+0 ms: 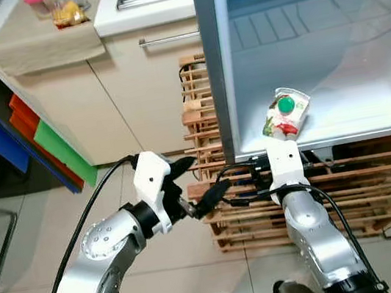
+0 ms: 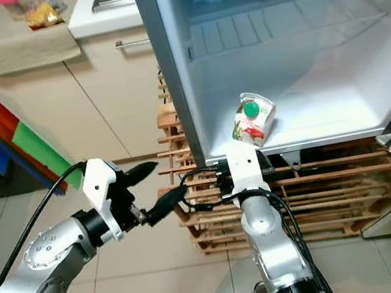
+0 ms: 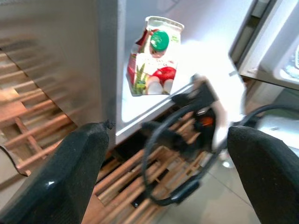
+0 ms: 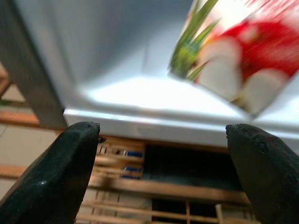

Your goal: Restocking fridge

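A white carton (image 1: 286,113) with a green cap and red fruit print stands slightly tilted on the floor of the open fridge (image 1: 357,110), near its front left corner. My right gripper (image 4: 161,127) is open just below and in front of the fridge's front lip. Its fingers (image 4: 51,177) are spread wide, nothing is between them, and the carton (image 4: 238,60) is close ahead. My left gripper (image 1: 198,183) is also open and holds nothing. It hovers left of the fridge in front of the wooden rack, with the carton (image 3: 154,60) beyond its fingers.
The fridge rests on a wooden slatted rack (image 1: 203,126). Behind on the left is a cream cabinet (image 1: 134,89) with a cloth (image 1: 45,40) and a snack pack (image 1: 69,14) on its counter. Coloured boards (image 1: 38,138) lean at the left. Tiled floor (image 1: 17,241) lies below.
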You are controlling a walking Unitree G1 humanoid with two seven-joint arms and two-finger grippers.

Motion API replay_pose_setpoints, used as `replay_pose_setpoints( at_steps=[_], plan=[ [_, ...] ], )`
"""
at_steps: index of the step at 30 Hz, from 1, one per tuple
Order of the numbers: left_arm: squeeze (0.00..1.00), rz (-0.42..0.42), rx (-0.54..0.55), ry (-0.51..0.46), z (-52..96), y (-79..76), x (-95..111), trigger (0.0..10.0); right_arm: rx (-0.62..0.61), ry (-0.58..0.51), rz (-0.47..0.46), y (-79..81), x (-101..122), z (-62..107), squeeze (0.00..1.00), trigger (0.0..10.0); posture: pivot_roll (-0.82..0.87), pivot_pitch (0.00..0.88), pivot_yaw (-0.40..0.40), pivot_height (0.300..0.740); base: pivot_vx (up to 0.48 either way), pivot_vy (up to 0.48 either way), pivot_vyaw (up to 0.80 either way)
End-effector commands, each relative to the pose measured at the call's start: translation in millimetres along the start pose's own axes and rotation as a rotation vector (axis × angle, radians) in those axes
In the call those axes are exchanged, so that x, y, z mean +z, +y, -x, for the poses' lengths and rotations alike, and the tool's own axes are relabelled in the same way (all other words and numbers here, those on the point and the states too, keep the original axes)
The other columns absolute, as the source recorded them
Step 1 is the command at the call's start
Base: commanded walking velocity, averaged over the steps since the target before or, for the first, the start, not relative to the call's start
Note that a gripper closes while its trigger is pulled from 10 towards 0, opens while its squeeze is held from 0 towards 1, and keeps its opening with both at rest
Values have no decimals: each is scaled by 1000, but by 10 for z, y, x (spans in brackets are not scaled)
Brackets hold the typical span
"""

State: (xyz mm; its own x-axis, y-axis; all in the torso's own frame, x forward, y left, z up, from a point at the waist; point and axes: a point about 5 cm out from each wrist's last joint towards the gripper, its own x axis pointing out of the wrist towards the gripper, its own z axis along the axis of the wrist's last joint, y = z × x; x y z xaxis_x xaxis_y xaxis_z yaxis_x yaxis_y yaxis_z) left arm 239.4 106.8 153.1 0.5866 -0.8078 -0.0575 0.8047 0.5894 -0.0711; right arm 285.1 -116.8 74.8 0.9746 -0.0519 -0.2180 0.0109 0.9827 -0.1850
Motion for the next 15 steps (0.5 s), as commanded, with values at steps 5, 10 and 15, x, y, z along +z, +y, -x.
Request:
replay_pose_setpoints(
  at_steps=[5,10,15],
  plan=[
    [0,19,-29,5,102,-92,85,10000,-126,-58,41,-152,196,-83,0,10000,20,282,139,740,0,0,0],
    [0,52,-46,3,137,-199,103,10000,-192,-135,41,-263,390,-114,0,10000,25,297,134,740,0,0,0],
    [0,76,-49,6,147,-250,99,10000,-198,-163,61,-264,450,-103,0,10000,24,304,133,740,0,0,0]
  ],
)
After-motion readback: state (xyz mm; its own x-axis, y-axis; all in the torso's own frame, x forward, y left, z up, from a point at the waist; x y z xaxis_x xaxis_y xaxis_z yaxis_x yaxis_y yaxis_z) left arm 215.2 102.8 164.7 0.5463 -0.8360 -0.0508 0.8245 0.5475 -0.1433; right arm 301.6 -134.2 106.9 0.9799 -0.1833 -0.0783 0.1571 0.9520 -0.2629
